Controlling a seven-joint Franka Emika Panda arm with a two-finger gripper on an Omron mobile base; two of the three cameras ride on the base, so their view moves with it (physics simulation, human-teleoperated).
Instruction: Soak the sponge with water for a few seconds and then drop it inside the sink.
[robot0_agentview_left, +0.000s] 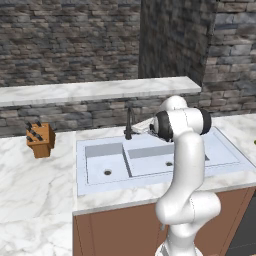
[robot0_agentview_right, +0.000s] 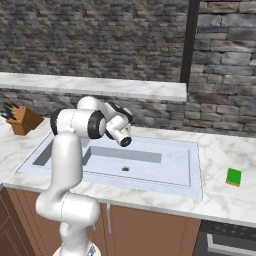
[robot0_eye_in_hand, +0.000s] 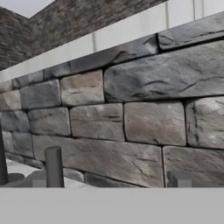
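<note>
On the marble counter (robot0_agentview_right: 220, 200) the sponge (robot0_agentview_right: 233, 176) lies unreached; the gripper (robot0_agentview_right: 123, 140) is held open, empty, over the sink (robot0_agentview_right: 196, 170).

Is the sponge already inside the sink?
No, the sponge lies on the marble counter to the right of the sink.
</note>
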